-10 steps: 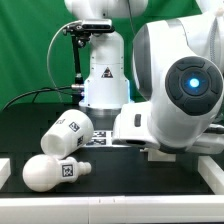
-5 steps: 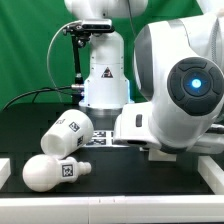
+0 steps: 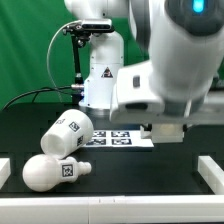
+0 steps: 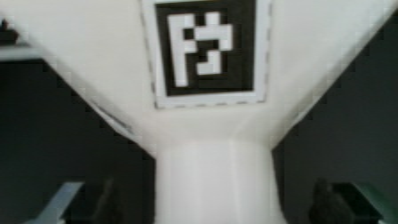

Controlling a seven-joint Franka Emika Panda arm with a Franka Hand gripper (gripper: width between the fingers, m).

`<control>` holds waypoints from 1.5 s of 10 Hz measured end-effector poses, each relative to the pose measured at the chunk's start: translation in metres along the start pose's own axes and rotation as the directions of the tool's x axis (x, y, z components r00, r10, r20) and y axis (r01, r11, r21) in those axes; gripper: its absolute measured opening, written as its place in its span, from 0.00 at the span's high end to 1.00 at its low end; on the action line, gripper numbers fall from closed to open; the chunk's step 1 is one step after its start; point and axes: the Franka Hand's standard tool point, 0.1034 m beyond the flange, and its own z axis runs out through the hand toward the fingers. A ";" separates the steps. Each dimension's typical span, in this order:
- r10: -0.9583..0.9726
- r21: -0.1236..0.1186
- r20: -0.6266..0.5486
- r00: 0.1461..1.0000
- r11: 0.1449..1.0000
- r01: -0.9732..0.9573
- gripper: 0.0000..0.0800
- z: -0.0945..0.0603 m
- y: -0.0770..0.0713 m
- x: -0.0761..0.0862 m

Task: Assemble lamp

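**Lamp parts and gripper, two views.** You find the shade [image 3: 68,133] lying on its side on the black table [image 3: 150,190], toward the exterior view's left. Square tags on it face the camera. Just in front of it lies the bulb [image 3: 52,172], also on its side. Its rounded end points to the exterior view's left, its neck points to the right, and one tag shows. Whether shade and bulb touch, you cannot tell.

The marker board [image 3: 120,138] lies flat just beside the shade, on the exterior view's right. Its far end passes under the arm [image 3: 170,60], which fills the upper right of that view and hides the table behind it.

In the wrist view a white tagged piece [image 4: 205,150] fills most of the picture. It is broad where its tag sits and narrows to a column. Despite some blur, you can tell it is the lamp base. The gripper [image 4: 205,205] straddles that column. Its dark fingers [image 4: 68,200] stand wide apart, with a dark gap between each one and the column, yet they hold the piece.

Small white blocks [image 3: 212,168] sit at both side edges of the table, and a green backdrop [image 3: 30,50] hangs behind.
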 end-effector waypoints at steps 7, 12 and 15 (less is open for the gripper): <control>-0.092 -0.046 -0.539 0.837 0.996 0.080 0.34 -0.043 -0.016 0.024; -0.090 -0.035 -0.858 0.505 0.992 0.118 0.34 -0.075 -0.032 0.058; -0.065 -0.040 -0.950 0.305 0.995 0.086 0.34 -0.048 0.002 0.057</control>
